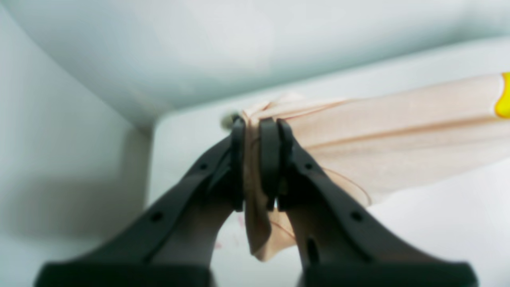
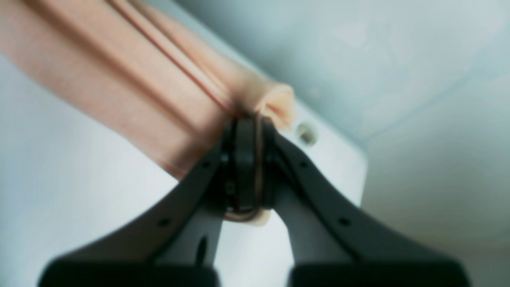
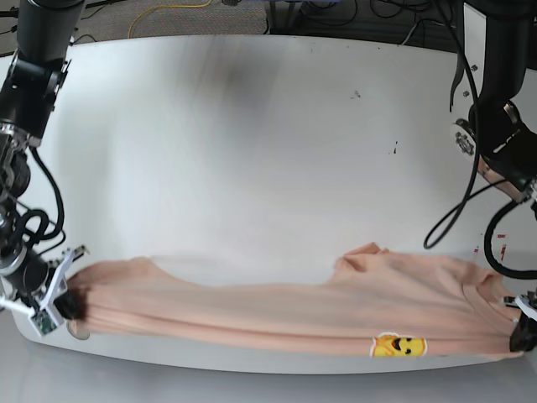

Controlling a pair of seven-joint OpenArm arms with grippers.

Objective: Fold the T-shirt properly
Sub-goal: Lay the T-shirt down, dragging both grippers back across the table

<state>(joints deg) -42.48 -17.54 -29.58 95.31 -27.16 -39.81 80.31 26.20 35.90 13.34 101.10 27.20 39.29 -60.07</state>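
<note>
— Shirt position? T-shirt (image 3: 277, 311) is held stretched in the air above the near edge of the white table (image 3: 252, 126), yellow emblem (image 3: 397, 345) showing.

— And the arms?

— Left gripper (image 1: 257, 159) clamps one bunched end; right gripper (image 2: 247, 163) clamps the other, both pinching fabric tight.

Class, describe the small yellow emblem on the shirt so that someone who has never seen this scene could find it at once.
Start at the white table and go to its near edge, above which the peach T-shirt is stretched flat between the two arms. The yellow smiley emblem sits near the shirt's lower edge, towards the base view's right. It is the only bright yellow patch on otherwise plain peach cloth.
</note>
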